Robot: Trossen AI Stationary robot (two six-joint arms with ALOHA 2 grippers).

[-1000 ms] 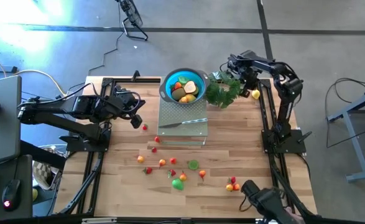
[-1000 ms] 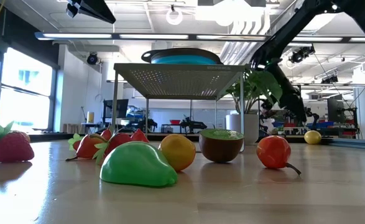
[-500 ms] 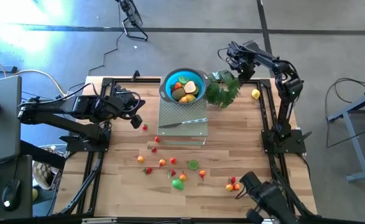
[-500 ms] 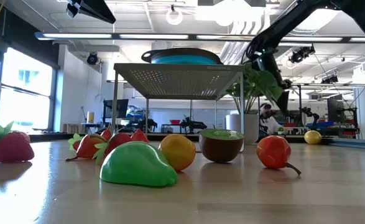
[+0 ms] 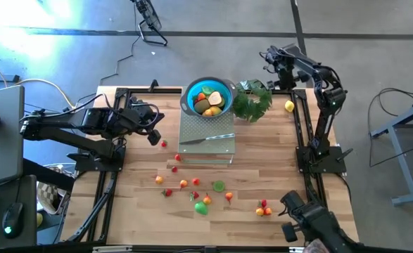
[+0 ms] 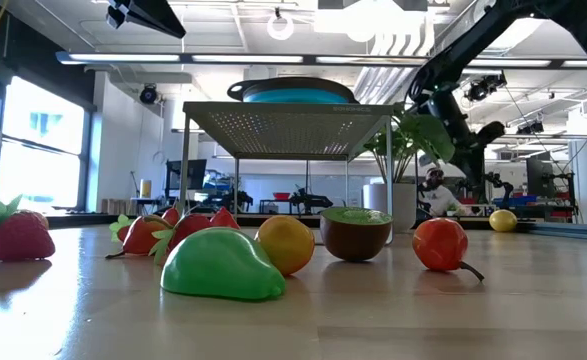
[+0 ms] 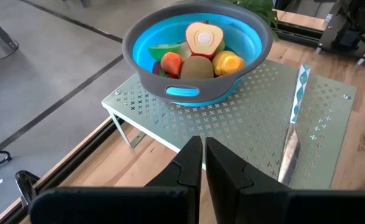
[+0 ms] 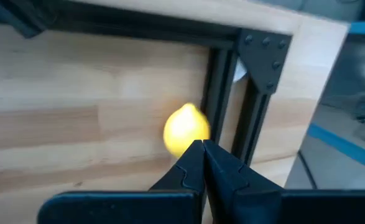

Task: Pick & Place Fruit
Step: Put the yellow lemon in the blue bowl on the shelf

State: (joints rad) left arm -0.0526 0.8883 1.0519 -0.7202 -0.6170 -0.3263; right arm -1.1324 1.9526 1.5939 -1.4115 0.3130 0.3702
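Note:
A blue bowl [image 5: 207, 97] with several toy fruits stands on a perforated metal rack [image 5: 220, 149]; it also shows in the left wrist view [image 7: 198, 56]. More small fruits [image 5: 195, 188] lie scattered on the wooden table toward its near edge, among them a green pear [image 6: 221, 265]. A yellow lemon [image 5: 289, 106] lies on the table at the far right, beside the black frame rail [image 8: 185, 132]. My left gripper [image 5: 153, 135] is shut and empty, left of the rack [image 7: 203, 152]. My right gripper [image 5: 275, 65] is shut and empty, raised above the far right corner [image 8: 202, 152].
A leafy green plant [image 5: 252, 102] stands right of the bowl. A slim silver knife [image 5: 206, 138] lies on the rack. Black frame rails [image 5: 301, 126] run along the table's sides. A dark object [image 5: 312, 221] reaches in at the near right corner.
My right gripper has gone up and toward the table's far edge, away from the lemon, which stays where it was on the table. The dark object at the near right corner has shifted toward the right.

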